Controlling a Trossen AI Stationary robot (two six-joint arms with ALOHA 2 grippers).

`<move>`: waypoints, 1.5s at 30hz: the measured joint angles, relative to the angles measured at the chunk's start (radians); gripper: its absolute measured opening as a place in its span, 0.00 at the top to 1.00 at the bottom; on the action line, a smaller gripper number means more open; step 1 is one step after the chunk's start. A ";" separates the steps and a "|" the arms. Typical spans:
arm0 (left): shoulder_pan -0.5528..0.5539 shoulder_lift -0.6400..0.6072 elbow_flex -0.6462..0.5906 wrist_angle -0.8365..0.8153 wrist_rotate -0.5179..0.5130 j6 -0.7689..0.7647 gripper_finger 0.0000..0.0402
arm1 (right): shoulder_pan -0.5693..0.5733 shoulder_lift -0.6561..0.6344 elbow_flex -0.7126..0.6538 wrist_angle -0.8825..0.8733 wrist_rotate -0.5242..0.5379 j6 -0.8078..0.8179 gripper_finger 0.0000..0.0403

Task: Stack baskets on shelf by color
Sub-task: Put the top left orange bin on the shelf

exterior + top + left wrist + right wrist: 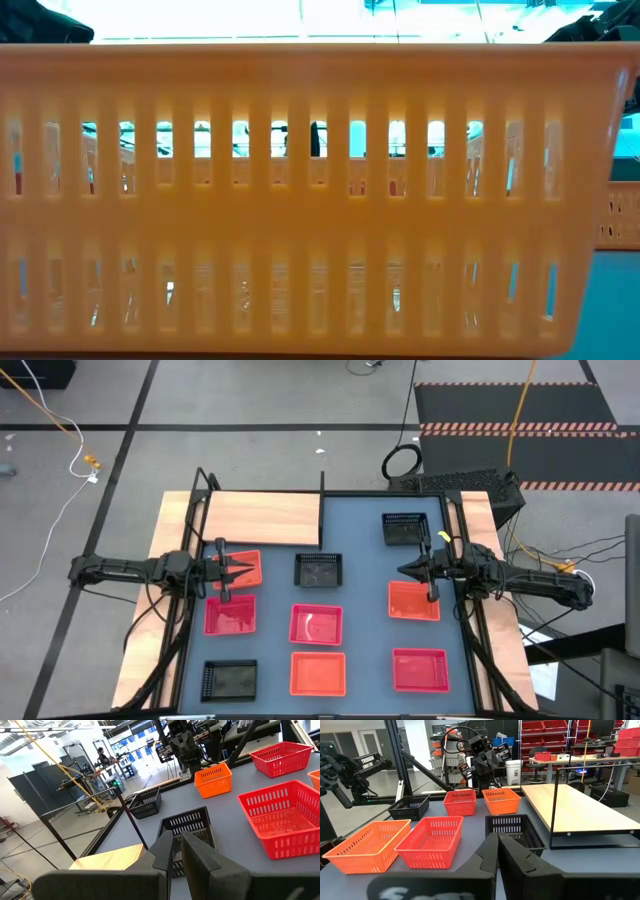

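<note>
Nine baskets sit spread over the table (365, 585); the shelf (262, 518) is bare. Left gripper (243, 569) hovers closed and empty above an orange basket (240, 568), right gripper (406, 570) likewise closed, empty. Best opening wide first, then pinching one wall squarely.

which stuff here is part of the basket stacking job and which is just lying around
Part of the job:
- orange baskets
- red baskets
- black baskets
- wooden shelf
- left gripper, right gripper

Just lying about:
- cable coil on the floor
- yellow cord
</note>
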 joint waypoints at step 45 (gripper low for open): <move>-0.001 0.000 0.000 0.297 0.000 -0.299 0.90 | 0.002 0.128 0.000 0.217 0.367 0.438 0.95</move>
